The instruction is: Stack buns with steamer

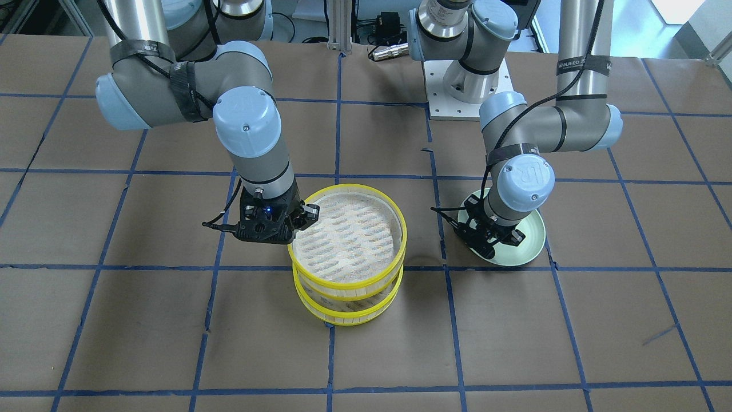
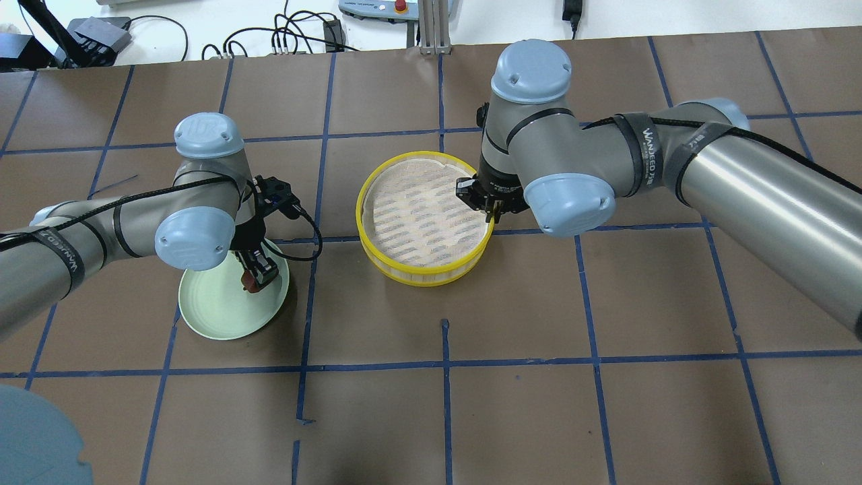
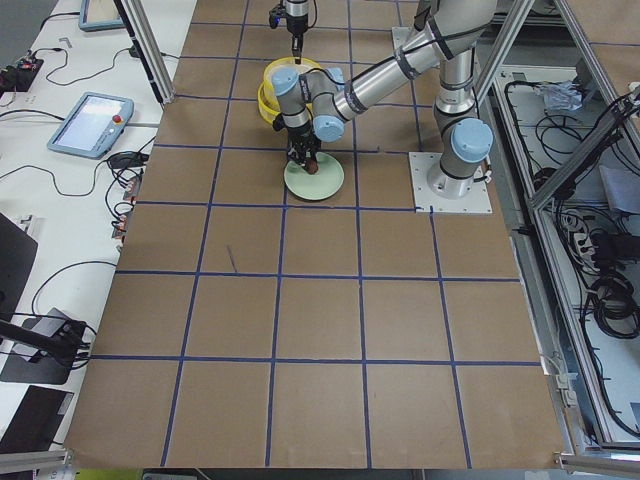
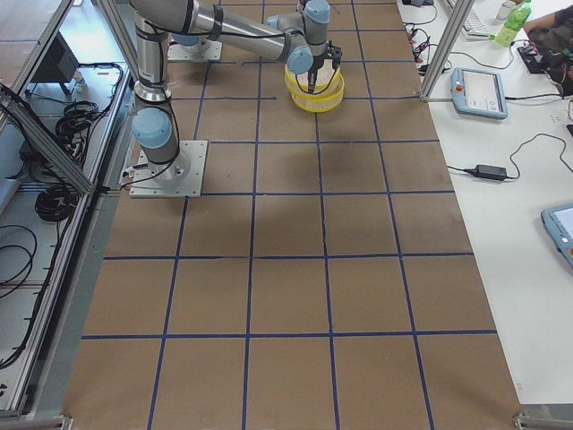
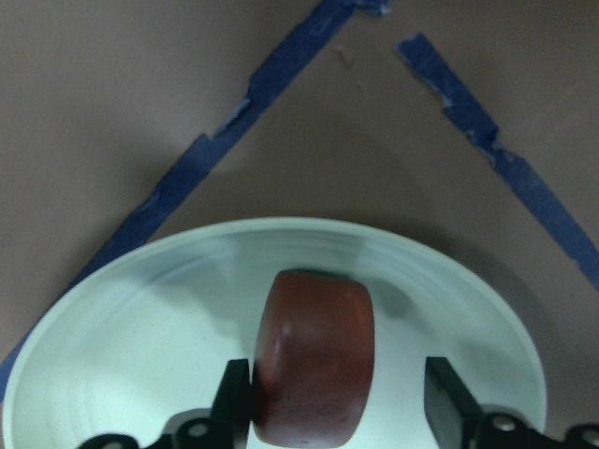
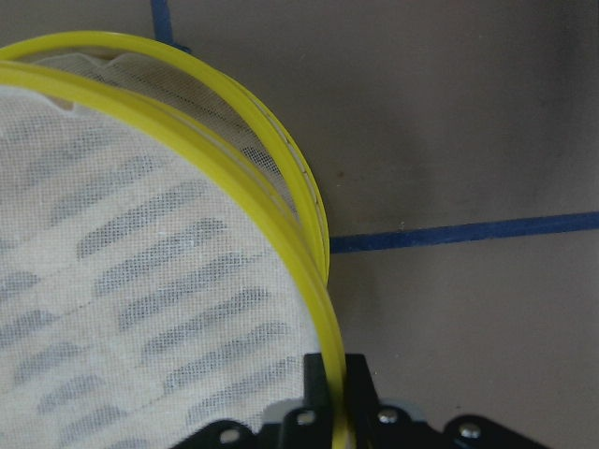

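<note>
The steamer's two yellow-rimmed trays are mid-table. The upper tray (image 1: 344,289) is held just above the lower tray (image 1: 350,315). My right gripper (image 1: 303,220) is shut on the upper tray's rim (image 6: 234,187); the lower tray's rim (image 6: 271,122) shows just beyond it. The upper liner is bare. The reddish-brown bun (image 5: 314,365) rests on the pale green plate (image 5: 140,346). My left gripper (image 2: 259,276) is open around the bun (image 2: 250,283); one finger (image 5: 234,393) touches it, and the other stands apart. The white bun is out of view.
The plate (image 2: 215,310) lies to the left of the trays in the overhead view. Brown paper with blue tape lines covers the table. The arms' white base plate (image 1: 466,97) is at the robot's side. Cables and a pendant (image 3: 95,125) lie beyond the far edge.
</note>
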Robot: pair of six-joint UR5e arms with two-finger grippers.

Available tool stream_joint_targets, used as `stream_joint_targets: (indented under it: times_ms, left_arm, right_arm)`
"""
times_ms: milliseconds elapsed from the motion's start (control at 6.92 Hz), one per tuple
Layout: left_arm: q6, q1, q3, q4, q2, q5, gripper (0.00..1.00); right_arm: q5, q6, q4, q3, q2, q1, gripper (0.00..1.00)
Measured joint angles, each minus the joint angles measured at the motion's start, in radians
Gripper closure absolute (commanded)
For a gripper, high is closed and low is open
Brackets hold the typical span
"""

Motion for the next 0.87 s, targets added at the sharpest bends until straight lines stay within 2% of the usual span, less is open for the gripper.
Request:
stream_joint_targets:
  times_ms: [145,434,578,723,867]
  left_arm:
    - [-0.025,0.007,0.006,-0.012,0.012,-0.015,0.92]
    - [-0.151,0.038,0.049,-0.112,0.058,-0.148,0.92]
    - [-0.242,0.042,0.108,-0.194,0.079,-0.237,0.92]
    - [-0.331,0.038,0.186,-0.294,0.093,-0.327,0.92]
    - [-0.413,0.036,0.252,-0.370,0.100,-0.414,0.92]
  right_arm:
    - [0.000,0.000,-0.001,-0.011,0.002,-0.001,0.88]
    - [-0.001,-0.002,-0.001,-0.032,0.008,-0.002,0.88]
    - [-0.003,-0.005,-0.002,-0.035,0.012,-0.002,0.78]
    - [-0.007,-0.006,-0.002,-0.035,0.016,-0.003,0.61]
    - [-0.010,-0.004,-0.002,-0.034,0.017,-0.003,0.35]
